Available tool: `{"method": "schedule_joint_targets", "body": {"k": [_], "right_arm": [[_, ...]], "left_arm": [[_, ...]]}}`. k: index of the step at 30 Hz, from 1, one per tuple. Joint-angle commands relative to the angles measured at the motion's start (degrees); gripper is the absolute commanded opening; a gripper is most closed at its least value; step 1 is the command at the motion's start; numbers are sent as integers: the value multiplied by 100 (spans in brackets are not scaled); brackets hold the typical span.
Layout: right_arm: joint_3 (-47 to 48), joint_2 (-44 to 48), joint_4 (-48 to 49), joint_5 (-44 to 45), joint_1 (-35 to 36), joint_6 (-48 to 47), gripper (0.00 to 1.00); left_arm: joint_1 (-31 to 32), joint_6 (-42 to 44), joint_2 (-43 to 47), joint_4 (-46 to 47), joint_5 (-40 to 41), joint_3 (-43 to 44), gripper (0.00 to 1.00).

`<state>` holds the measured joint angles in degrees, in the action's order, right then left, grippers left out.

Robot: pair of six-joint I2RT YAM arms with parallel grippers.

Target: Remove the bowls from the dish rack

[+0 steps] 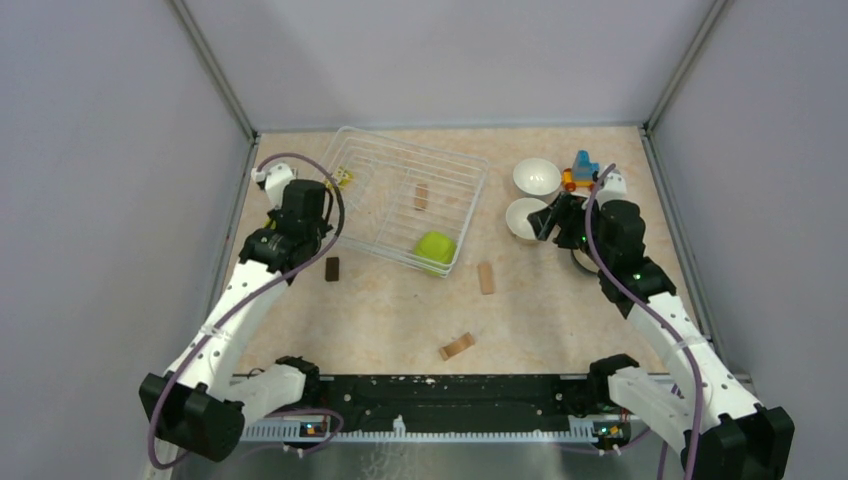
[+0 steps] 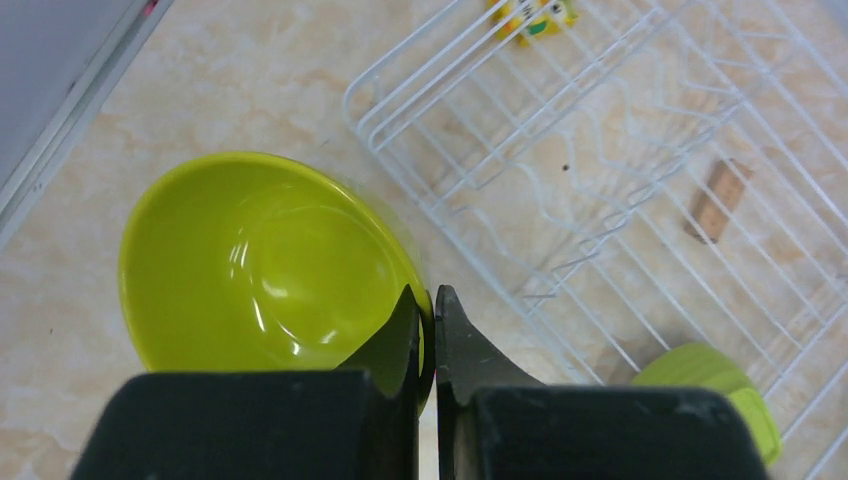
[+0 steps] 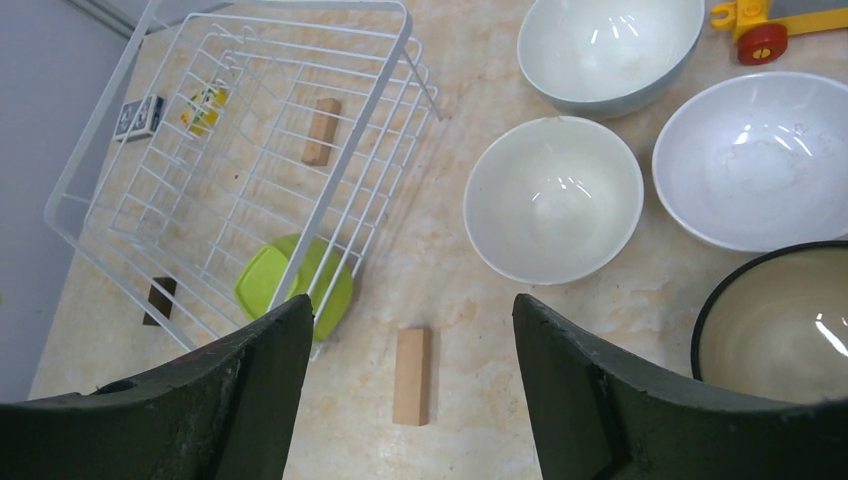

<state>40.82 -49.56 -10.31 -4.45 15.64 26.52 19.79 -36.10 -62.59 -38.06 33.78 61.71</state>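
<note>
The pale wire dish rack [image 1: 410, 195] lies at the table's middle back. One lime green bowl [image 1: 436, 247] sits upside down in its near right corner, and also shows in the left wrist view [image 2: 715, 385] and the right wrist view [image 3: 290, 285]. My left gripper [image 2: 428, 330] is shut on the rim of another lime green bowl [image 2: 260, 265], upright, just outside the rack's left side [image 2: 600, 150]. My right gripper [image 3: 412, 310] is open and empty above the table. Beyond it stand three white bowls [image 3: 553, 198] [image 3: 610, 45] [image 3: 760, 160] and a dark-rimmed bowl [image 3: 780, 320].
Wooden blocks lie in the rack [image 1: 421, 195], right of it [image 1: 486, 277] and near the front [image 1: 457, 346]. A dark block [image 1: 332, 268] lies by the left arm. A coloured toy [image 1: 580, 170] stands at the back right. Grey walls close in both sides.
</note>
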Motion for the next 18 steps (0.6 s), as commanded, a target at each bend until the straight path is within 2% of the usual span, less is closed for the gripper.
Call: {"method": "schedule_joint_targets", "body": {"k": [1, 8, 12, 18], "right_arm": [[10, 4, 340, -154, 54, 119, 73], [-91, 21, 427, -338, 53, 211, 73], [-133, 51, 443, -397, 53, 213, 72], [-187, 67, 429, -463, 54, 222, 72]], "left_arm": [[-475, -422, 294, -77, -678, -557, 3], [-908, -1041, 411, -373, -980, -1356, 0], [-1219, -1344, 527, -202, -1101, -1839, 0], [-1554, -1306, 467, 129, -1231, -2275, 3]]}}
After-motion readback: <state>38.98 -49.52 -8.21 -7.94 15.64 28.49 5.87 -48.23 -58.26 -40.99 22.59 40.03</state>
